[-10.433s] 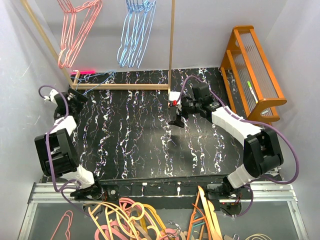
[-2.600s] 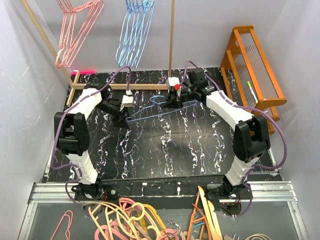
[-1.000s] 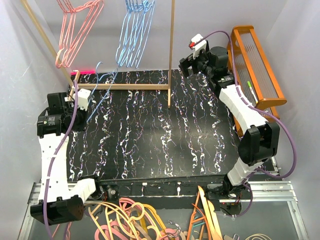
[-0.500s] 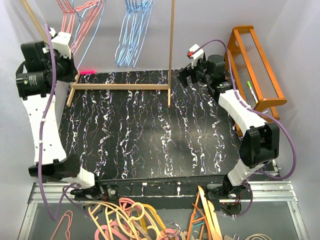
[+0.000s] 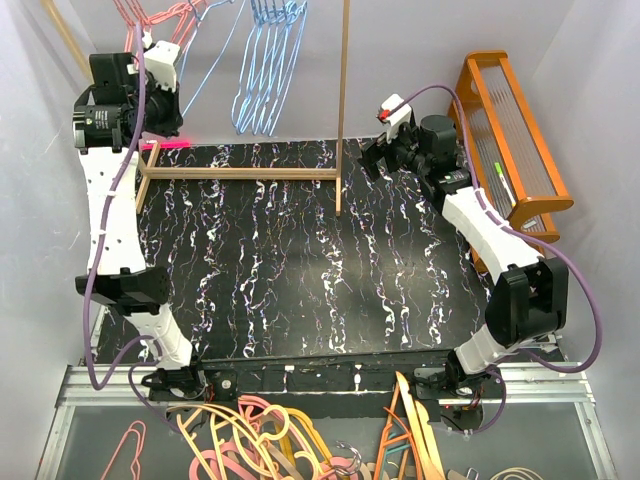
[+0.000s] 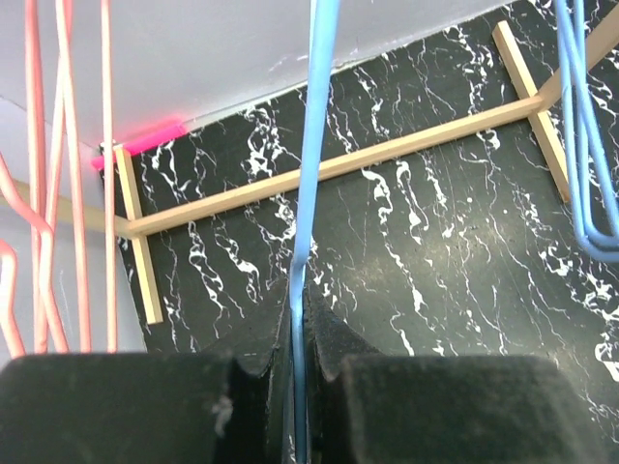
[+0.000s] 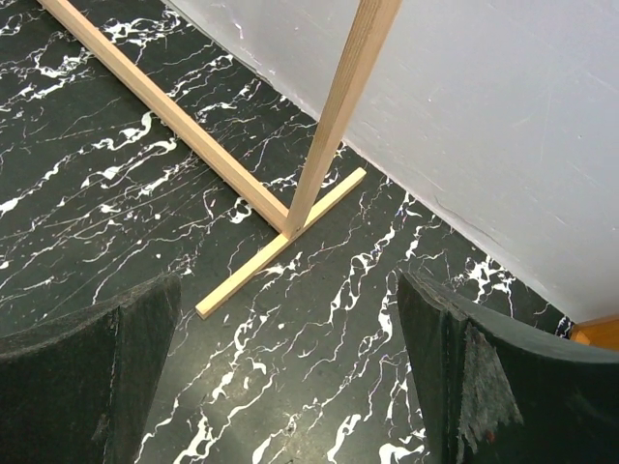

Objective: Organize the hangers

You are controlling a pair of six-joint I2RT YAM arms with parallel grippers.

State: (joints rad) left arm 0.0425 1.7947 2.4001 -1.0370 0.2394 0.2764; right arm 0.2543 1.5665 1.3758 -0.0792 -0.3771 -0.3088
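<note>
Top external view, starting at the far left: the left gripper (image 5: 165,100) is reaching high toward the back wall and pinching one light blue wire hanger (image 5: 212,45), whose thin frame is slanting up and to the right. In the left wrist view the two fingers (image 6: 261,338) are pressing together on that blue wire (image 6: 311,145), with almost no gap showing. Just beside it the pink-red wire hangers (image 5: 178,10) are hanging in a bunch from the top of the thin wooden rack (image 5: 343,100). Further right, the other light blue wire hangers (image 5: 268,70) are dangling together in their own group. On the right, the right gripper (image 5: 372,158) is hovering high near the rack's upright post, and its wrist view is showing its fingers spread wide with nothing between them. No thin wire hanger is lying on the black marbled table (image 5: 300,270), so the sorting is looking nearly complete; the held blue one is probably the last, and it is sitting nearer the pink bunch than the blue group it belongs with.
</note>
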